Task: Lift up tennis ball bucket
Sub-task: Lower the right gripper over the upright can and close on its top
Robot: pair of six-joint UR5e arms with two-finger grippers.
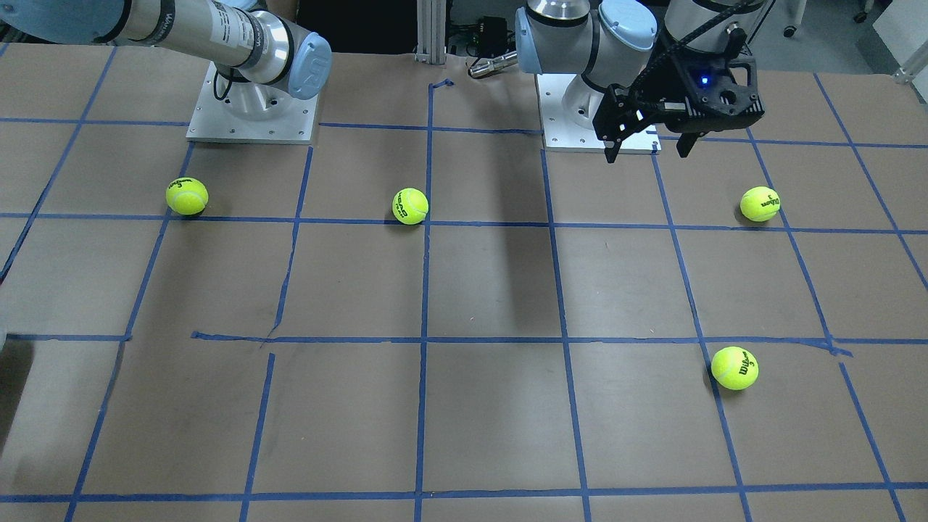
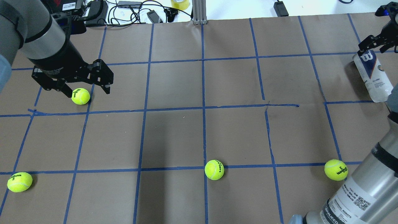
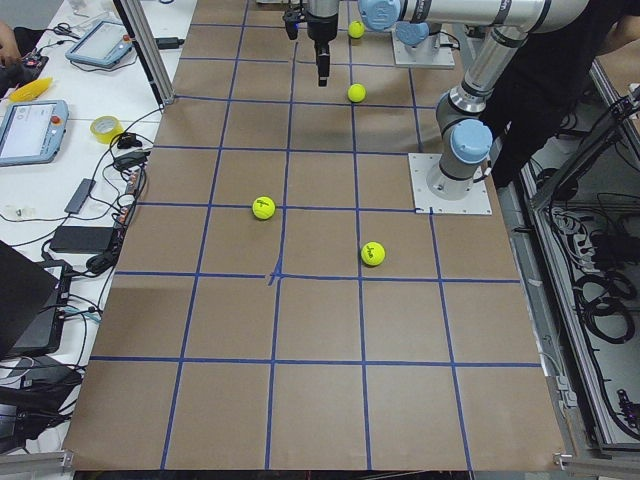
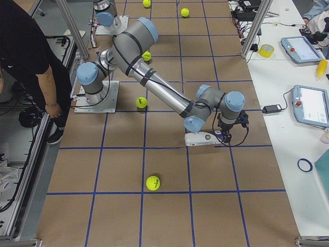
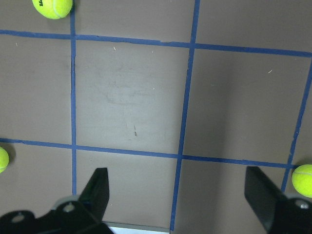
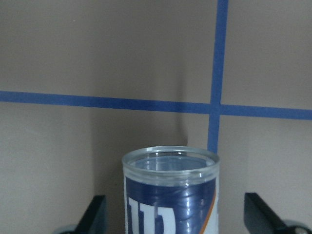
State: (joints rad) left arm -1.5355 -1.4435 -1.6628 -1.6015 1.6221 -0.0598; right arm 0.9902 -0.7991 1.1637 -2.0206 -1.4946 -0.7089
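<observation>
the tennis ball bucket [image 2: 374,79] lies on its side on the brown table [image 2: 174,137], at the far edge on the robot's right, its white and navy label facing up. the right gripper [image 6: 178,212] is lowered over the bucket's rimmed end. in the right wrist view its two black fingers [image 6: 96,214] stand wide apart on either side of the clear can, with bare table showing in both gaps, so the pincer is spread and grips nothing. the left gripper [image 1: 647,151] hangs well above the table on the robot's left, its jaws also parted and empty; the left wrist view shows only blue tape lines between them. five tennis balls [image 2: 214,170] sit scattered across the taped grid, all well apart from the bucket.
</observation>
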